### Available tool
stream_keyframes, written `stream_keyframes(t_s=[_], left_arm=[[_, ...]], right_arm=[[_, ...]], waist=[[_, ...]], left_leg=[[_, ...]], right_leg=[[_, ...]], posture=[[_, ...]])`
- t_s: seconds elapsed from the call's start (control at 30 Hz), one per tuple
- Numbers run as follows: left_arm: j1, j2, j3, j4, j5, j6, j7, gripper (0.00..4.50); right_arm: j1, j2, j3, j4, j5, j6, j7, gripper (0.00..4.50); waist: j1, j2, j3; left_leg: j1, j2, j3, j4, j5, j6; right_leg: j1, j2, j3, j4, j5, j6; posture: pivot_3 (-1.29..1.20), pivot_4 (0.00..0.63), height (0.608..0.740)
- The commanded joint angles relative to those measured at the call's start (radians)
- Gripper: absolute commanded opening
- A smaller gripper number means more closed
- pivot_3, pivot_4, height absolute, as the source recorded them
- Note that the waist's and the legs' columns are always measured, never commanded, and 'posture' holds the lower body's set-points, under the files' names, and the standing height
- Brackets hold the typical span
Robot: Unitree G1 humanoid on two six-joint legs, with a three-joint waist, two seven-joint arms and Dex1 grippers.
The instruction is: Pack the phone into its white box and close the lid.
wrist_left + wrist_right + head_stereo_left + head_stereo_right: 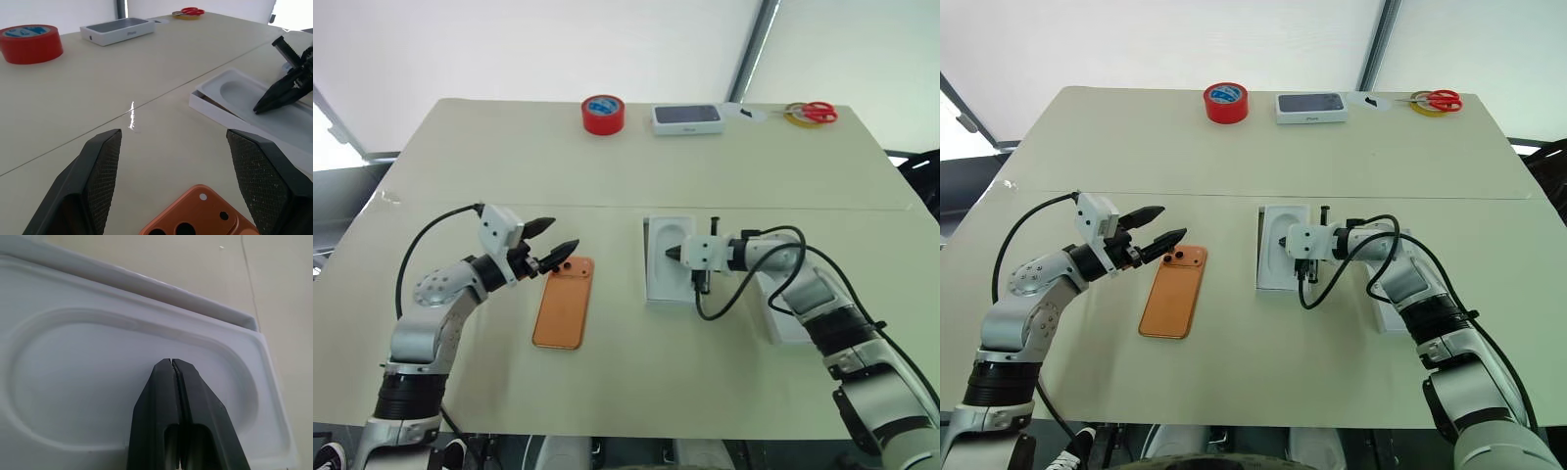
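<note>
Left gripper (554,239): jaws wide open, nothing between them, hanging well above the bench (607,382) at the camera-block end of the phone (564,303), pointing across toward the right arm. In the left wrist view the two textured fingers (100,171) frame the phone's lens corner from above, no contact visible. Right gripper (672,253): jaws fully closed, tips pressed together, empty; tip sits over the rounded recess of the thin white moulded insert (98,377), right wrist view shows it at or just off the insert surface, can't tell whether it touches. Insert lies on top of a white box (658,284) near bench centre, box rim visible around it; the box floor is covered, so can't confirm from here which tray it is. Phone lies flat, back up, lenses at the far end, on the bench left of that box and well apart from it. Another white tray edge (781,328) shows beside the right forearm, mostly hidden by the arm, probably the lid but can't tell. Far edge of bench: red tape roll (603,114), closed white box with dark top (686,118), red-handled scissors (815,113) lying on a yellowish tape ring.
</note>
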State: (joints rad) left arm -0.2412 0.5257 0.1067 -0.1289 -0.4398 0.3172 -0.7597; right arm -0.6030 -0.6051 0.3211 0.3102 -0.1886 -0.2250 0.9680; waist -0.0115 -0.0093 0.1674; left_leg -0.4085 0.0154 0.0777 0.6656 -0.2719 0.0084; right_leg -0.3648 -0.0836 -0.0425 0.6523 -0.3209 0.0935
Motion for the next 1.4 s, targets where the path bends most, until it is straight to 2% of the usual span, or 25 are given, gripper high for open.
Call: stream_keyframes(t_s=[0.03,0.13,0.3,0.47,0.6,0.7,0.87,1.03,1.3,1.4], left_arm=[[0.007,-0.008,0.021,-0.047,-0.005,-0.022,0.014,3.62],[0.015,-0.009,0.025,-0.057,-0.008,-0.017,0.021,3.62],[0.021,-0.001,0.029,-0.052,-0.001,-0.027,0.023,3.62],[0.01,-0.003,0.033,-0.048,-0.008,-0.018,0.032,3.62],[0.017,0.012,0.044,-0.045,-0.027,0.025,0.034,3.62],[0.04,0.052,0.091,-0.048,-0.12,0.136,-0.003,3.62],[0.124,0.182,0.19,-0.05,-0.326,0.444,-0.073,3.62],[0.196,0.255,0.23,-0.004,-0.404,0.612,-0.101,3.62],[0.195,0.193,0.188,0.008,-0.451,0.716,-0.074,3.62],[0.184,0.173,0.17,-0.006,-0.443,0.735,-0.056,3.62]], right_arm=[[0.013,0.0,0.025,-0.086,0.049,-0.014,0.085,0.02],[0.04,0.006,0.032,-0.141,0.093,0.003,0.138,0.02],[0.038,0.019,0.005,-0.134,0.122,0.01,0.129,0.02],[-0.008,0.01,0.006,-0.056,0.048,-0.035,0.059,0.02],[-0.024,0.02,0.002,-0.024,0.045,-0.033,0.034,0.02],[-0.026,0.053,-0.021,-0.07,0.101,0.015,0.032,0.02],[-0.038,0.137,-0.044,-0.213,0.201,0.194,0.024,0.02],[-0.035,0.221,0.051,-0.314,0.157,0.318,0.016,0.02],[-0.084,0.215,0.267,-0.3,-0.009,0.372,0.11,0.02],[-0.095,0.227,0.289,-0.296,-0.017,0.411,0.134,0.02]], waist=[[-0.001,0.0,0.0],[-0.001,0.0,0.0],[-0.002,0.0,0.0],[-0.002,0.0,0.0],[-0.002,0.0,0.0],[-0.006,0.0,0.0],[-0.011,0.0,0.001],[-0.005,0.0,0.001],[-0.003,0.0,0.0],[-0.005,0.0,0.0]], left_leg=[[0.0,0.0,0.0,0.0,0.0,0.0],[0.0,0.0,0.0,0.0,0.0,0.001],[0.0,0.0,0.0,0.0,-0.001,0.001],[0.0,0.0,0.0,0.0,-0.001,0.001],[0.0,0.0,0.0,0.0,-0.001,0.001],[0.0,0.0,0.0,0.0,-0.001,0.001],[0.0,0.001,0.0,-0.002,0.0,0.001],[-0.001,0.0,0.0,-0.002,-0.001,0.001],[-0.001,-0.002,0.0,-0.002,-0.002,0.002],[-0.001,-0.002,0.0,-0.002,-0.002,0.002]], right_leg=[[0.0,0.0,0.0,0.0,0.0,0.0],[0.0,0.0,0.0,0.0,0.0,0.0],[0.0,-0.001,0.0,0.001,0.0,0.0],[-0.001,-0.001,0.0,0.001,0.0,0.0],[-0.001,-0.001,0.0,0.001,0.0,0.0],[-0.001,-0.001,0.0,0.001,0.0,0.0],[-0.003,-0.001,0.0,0.001,0.0,0.0],[-0.003,-0.002,0.0,0.002,0.0,0.0],[-0.007,-0.005,0.0,0.002,0.0,-0.001],[-0.007,-0.005,0.0,0.003,0.0,-0.001]], posture=[[0.0,0.15,0.73],[0.0,0.15,0.73],[0.0,0.15,0.73],[0.0,0.15,0.73],[0.0,0.15,0.73],[0.0,0.15,0.73],[0.0,0.15,0.73],[0.0,0.15,0.73],[0.0,0.15,0.73],[0.0,0.15,0.73]])
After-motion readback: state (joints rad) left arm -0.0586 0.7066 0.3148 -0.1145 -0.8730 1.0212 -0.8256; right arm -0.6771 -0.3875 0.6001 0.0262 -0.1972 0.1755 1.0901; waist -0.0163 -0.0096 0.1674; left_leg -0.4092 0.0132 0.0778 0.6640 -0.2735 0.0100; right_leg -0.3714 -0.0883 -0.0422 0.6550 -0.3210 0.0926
